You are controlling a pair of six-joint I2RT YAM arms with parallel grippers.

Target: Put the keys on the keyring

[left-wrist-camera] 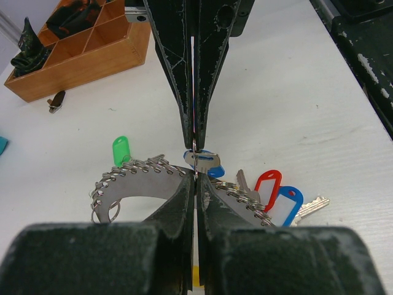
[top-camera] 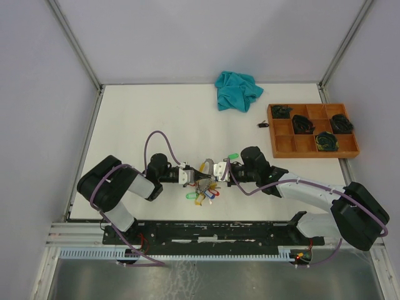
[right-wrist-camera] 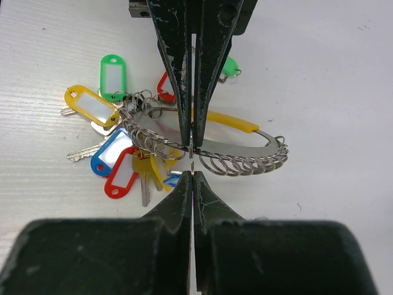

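Both tools meet over the middle of the tabletop [top-camera: 137,119]. The left tool [left-wrist-camera: 194,161] is pinched tight on what seems to be the head of a blue-tagged key [left-wrist-camera: 206,159]. The right tool [right-wrist-camera: 192,161] is clamped on the keyring [right-wrist-camera: 245,149], whose loops fan out toward 3 o'clock. The keys [right-wrist-camera: 116,163] lie bunched at 9 o'clock of that tool, their tags touching.

No legible text or labels.
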